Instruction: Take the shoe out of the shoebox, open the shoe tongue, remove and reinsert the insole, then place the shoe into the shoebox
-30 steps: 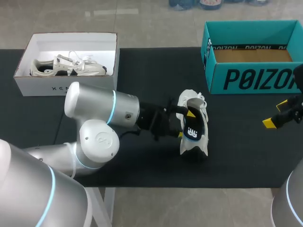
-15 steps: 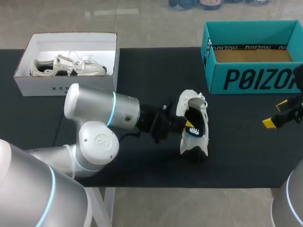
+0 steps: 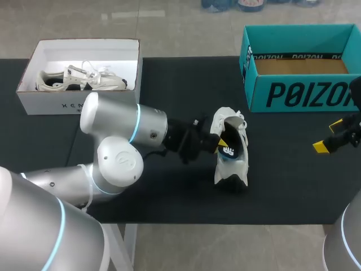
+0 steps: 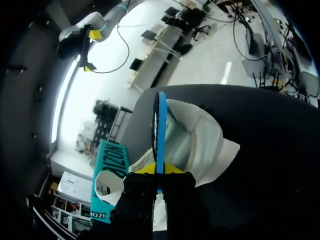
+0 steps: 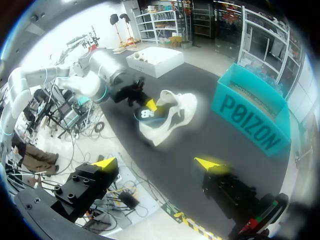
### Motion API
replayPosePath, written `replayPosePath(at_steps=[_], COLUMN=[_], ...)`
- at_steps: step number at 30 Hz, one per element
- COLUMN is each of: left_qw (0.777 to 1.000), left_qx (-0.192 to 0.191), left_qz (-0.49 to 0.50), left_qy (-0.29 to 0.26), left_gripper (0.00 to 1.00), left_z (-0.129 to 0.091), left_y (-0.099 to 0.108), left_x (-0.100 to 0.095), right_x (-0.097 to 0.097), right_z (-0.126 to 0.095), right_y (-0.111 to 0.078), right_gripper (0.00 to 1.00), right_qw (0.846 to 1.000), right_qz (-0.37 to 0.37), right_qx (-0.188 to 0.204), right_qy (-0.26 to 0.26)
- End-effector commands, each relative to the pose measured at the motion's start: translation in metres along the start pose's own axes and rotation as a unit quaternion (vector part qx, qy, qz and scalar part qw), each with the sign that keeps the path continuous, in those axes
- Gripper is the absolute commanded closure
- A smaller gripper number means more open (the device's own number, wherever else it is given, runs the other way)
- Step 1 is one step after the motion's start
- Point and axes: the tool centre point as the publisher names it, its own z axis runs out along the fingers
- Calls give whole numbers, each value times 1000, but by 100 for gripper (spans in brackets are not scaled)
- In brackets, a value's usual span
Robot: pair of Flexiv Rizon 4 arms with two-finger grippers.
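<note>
Clamped from both sides on the edge of the dark insole (image 4: 160, 120), the left gripper (image 4: 160, 172) has its jaws close together. The insole stands partly inside the white shoe (image 3: 231, 169), with its printed end sticking up out of the opening; how deep the other end reaches is hard to tell. The white shoe rests on the desk (image 3: 169, 84) near its middle, a little toward the front edge. The right gripper (image 5: 157, 163) hovers by the desk's right edge, jaws spread wide with nothing between them. The teal shoebox (image 3: 299, 93) sits open at the far right corner, apart from the white shoe. A white box (image 3: 73, 104) at the far left corner holds a second shoe (image 3: 84, 79).
</note>
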Motion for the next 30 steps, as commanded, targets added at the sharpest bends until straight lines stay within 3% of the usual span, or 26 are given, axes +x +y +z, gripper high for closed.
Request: replayPosePath(at_steps=[1,5,7,9,11,13,17,22,23,30], left_qw=[1000,1000,1000,1000,1000,1000,1000,1000,1000,1000], left_qx=[6,18,21,22,19,11,0,-9,-9,6], left_qz=[-2,-10,-11,-14,-16,-16,-16,-14,-14,-16], left_qy=[2,8,10,10,12,13,11,2,1,-3], left_gripper=[100,99,68,55,33,27,29,45,50,60], left_z=[19,24,24,20,15,8,-3,-9,-9,2], left_y=[4,-4,-10,-14,-16,-17,-17,-19,-19,-28], left_x=[0,5,6,6,6,5,1,-4,-5,-3], right_x=[3,3,3,3,3,3,3,3,3,3], right_z=[-1,-1,-1,-1,-1,-1,-1,-1,-1,-1], right_y=[-4,-4,-4,-4,-4,-4,-4,-4,-4,-4], right_gripper=[0,0,0,0,0,0,0,0,0,0], right_qw=[1000,1000,1000,1000,1000,1000,1000,1000,1000,1000], right_qz=[0,0,0,0,0,0,0,0,0,0], right_qx=[-2,-2,-2,-2,-2,-2,-2,-2,-2,-2], right_qy=[-4,-4,-4,-4,-4,-4,-4,-4,-4,-4])
